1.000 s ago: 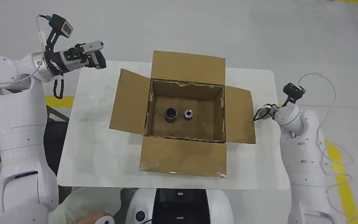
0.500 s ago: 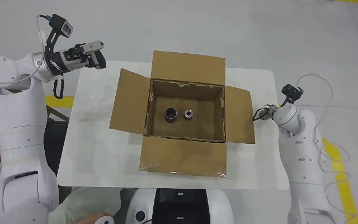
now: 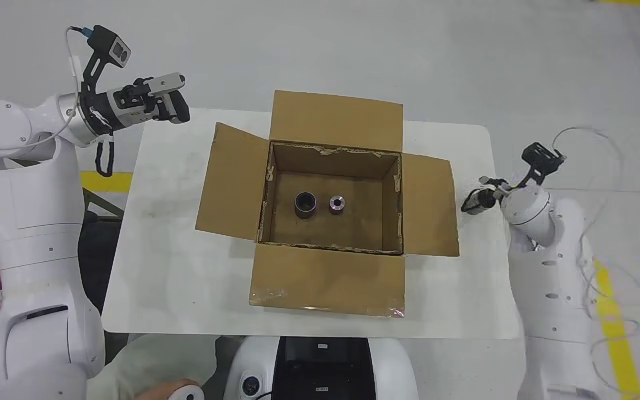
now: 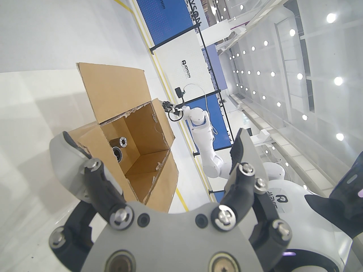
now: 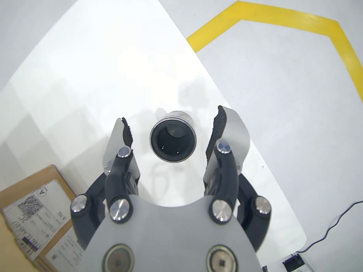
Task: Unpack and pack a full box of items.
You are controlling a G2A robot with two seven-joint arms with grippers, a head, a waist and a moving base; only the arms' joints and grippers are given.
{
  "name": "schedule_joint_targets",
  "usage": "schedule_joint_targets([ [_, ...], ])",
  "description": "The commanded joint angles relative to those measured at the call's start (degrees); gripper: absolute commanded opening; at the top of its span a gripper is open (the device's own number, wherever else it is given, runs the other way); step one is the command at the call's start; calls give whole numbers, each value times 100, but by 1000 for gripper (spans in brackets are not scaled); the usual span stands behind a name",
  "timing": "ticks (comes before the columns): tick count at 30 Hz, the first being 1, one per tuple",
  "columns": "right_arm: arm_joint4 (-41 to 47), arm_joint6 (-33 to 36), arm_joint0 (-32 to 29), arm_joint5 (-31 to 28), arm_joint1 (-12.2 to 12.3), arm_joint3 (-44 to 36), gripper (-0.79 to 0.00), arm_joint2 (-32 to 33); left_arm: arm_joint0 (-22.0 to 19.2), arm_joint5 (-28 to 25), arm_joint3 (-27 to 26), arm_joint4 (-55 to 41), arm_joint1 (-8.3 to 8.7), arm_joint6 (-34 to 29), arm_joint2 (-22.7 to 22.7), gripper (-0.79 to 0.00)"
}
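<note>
An open cardboard box (image 3: 333,200) stands mid-table with its flaps spread. Inside it lie a dark-bored metal cylinder (image 3: 305,205) and a smaller silver one (image 3: 336,205), which the left wrist view also catches (image 4: 116,154) (image 4: 123,142). My right gripper (image 3: 472,198) hangs just past the box's right flap. In its wrist view the right gripper (image 5: 172,121) is open around a third metal cylinder (image 5: 173,140) that stands on the white table, its fingers (image 5: 124,134) clear of it. My left gripper (image 3: 180,100) (image 4: 153,140) is open and empty, held high off the table's far left corner.
The white table (image 3: 170,250) has bare room on both sides of the box. A labelled box flap (image 5: 37,208) lies close beside the right gripper. The table's right edge and yellow floor tape (image 5: 269,15) run just beyond the standing cylinder.
The right arm has shifted a little to the right, away from the box. The left arm and the box's contents have not moved.
</note>
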Motion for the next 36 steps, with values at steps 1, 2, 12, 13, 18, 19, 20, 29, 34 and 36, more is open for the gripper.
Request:
schedule_joint_targets([
  [1,-39,-10,-105,79,8,-275,-194,60,0,0,0,0,0,0,0,0],
  [2,-63,-21,-157,111,12,-430,-191,89,0,0,0,0,0,0,0,0],
  [12,-120,149,-781,99,33,-2035,-154,177,0,0,0,0,0,0,0,0],
  [13,-116,201,-837,76,34,-2191,-160,168,0,0,0,0,0,0,0,0],
  [18,-132,350,-1032,-86,39,-2903,-148,62,0,0,0,0,0,0,0,0],
  [19,-130,379,-1064,-151,39,-3035,-148,8,0,0,0,0,0,0,0,0],
  [20,-124,389,-1085,-212,38,-3176,-148,-46,0,0,0,0,0,0,0,0],
  [29,-537,341,-1072,-730,-6,-3841,-132,-1277,0,0,0,0,0,0,0,0],
  [34,-914,433,-893,-752,-48,-3834,-132,-1878,0,0,0,0,0,0,0,0],
  [36,-1048,490,-849,-806,-64,-3798,-135,-2088,0,0,0,0,0,0,0,0],
])
